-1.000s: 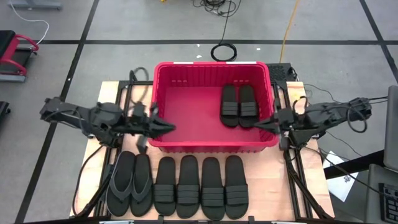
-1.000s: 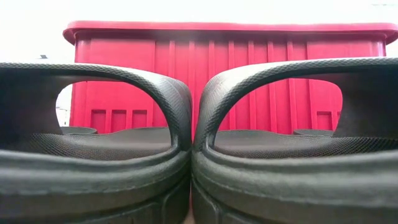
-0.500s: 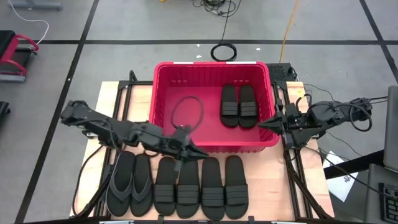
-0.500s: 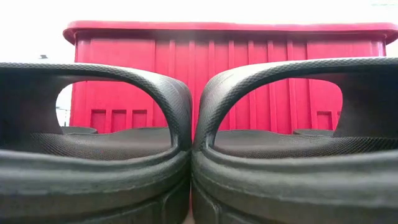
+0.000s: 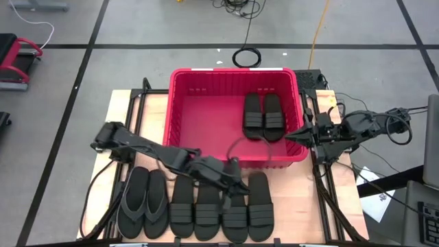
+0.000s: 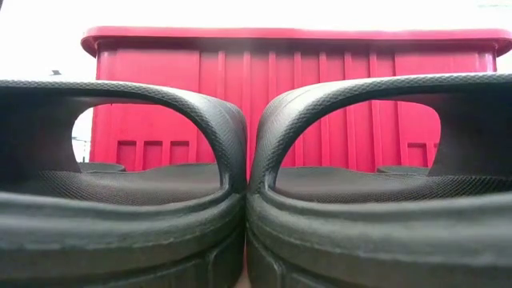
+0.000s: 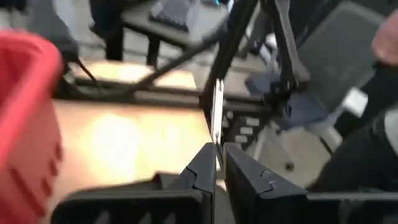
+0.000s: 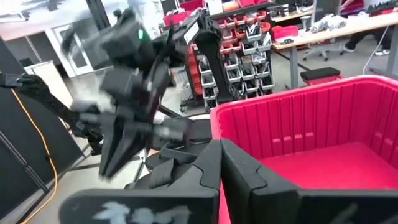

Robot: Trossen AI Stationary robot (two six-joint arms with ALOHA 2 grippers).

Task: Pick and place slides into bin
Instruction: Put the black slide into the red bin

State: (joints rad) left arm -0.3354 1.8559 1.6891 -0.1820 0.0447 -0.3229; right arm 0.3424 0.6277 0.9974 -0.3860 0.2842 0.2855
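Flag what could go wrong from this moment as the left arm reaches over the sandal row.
1. The left gripper hangs over tightly packed slides lying side by side; its nearly shut fingers may nudge a neighbour or catch two.
2. The bin wall stands just behind the row, so a lifted slide could clip its rim.
3. The right gripper, shut, waits at the bin's right rim, near the pair already inside.

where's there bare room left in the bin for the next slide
The bin's whole left half is bare, from its left wall across to the two slides lying against its right wall. It is crowded in front of the bin: six slides fill the table edge, with the left gripper over them. The right gripper waits at the bin's right rim.
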